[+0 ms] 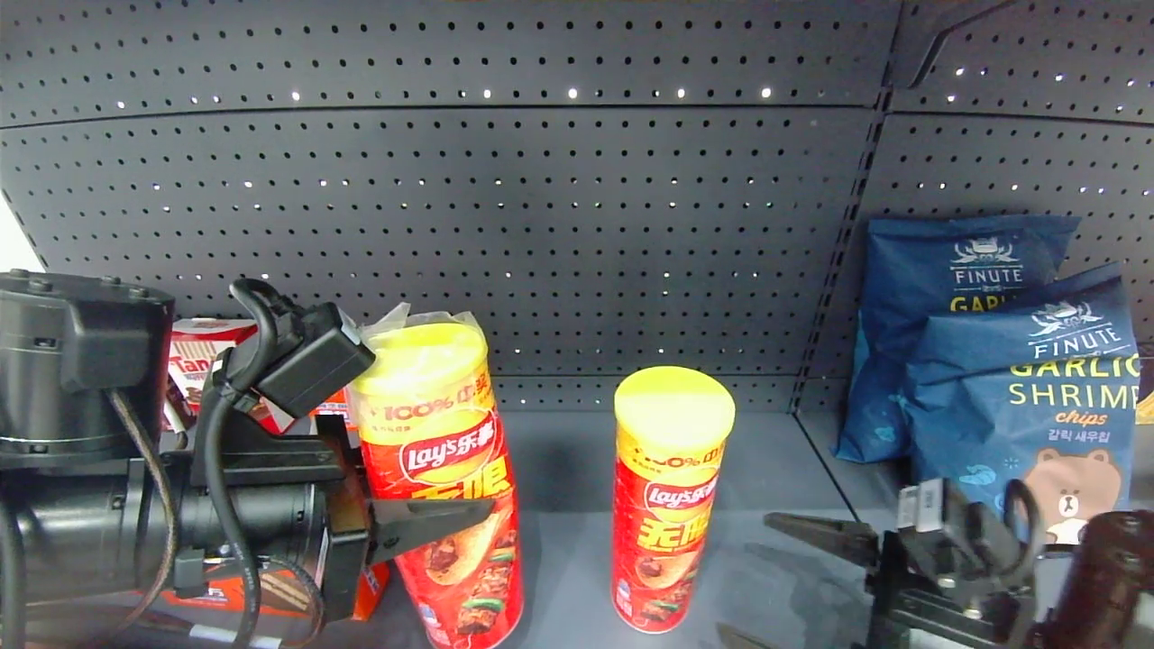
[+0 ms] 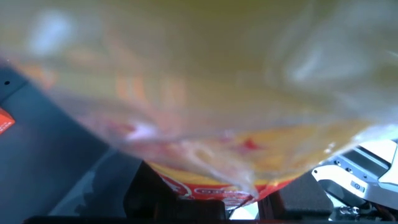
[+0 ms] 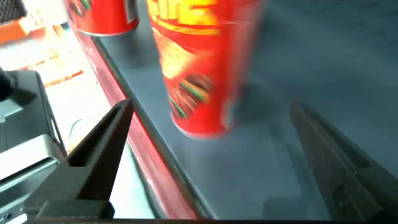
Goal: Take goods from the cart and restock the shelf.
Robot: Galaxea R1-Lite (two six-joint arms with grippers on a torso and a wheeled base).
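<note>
Head view: the wrapped canister (image 1: pixel 433 406), a red and yellow crisp tube with loose clear film over its lid, stands upright at the front left of the shelf deck (image 1: pixel 577 478). The left gripper (image 1: pixel 451 527) is clamped across its lower body, one finger lying over the front face. Whether its base bears on the deck cannot be determined, as it sits at the frame edge. The low grip keeps the tube vertical for setting down, and the spot lines it up beside the second canister (image 1: pixel 672 496), which stands free nearby with a gap between them, suggesting a front row is being formed. The left arm comes in level from the left, wrist horizontal. The right gripper (image 1: pixel 748 577) sits low at the front right, fingers spread wide and holding nothing, pointed toward the second canister without touching it. Wafer boxes (image 1: pixel 203 351) stand behind the left arm, and blue snack bags (image 1: pixel 1019 361) lean in the adjoining bay.
</note>
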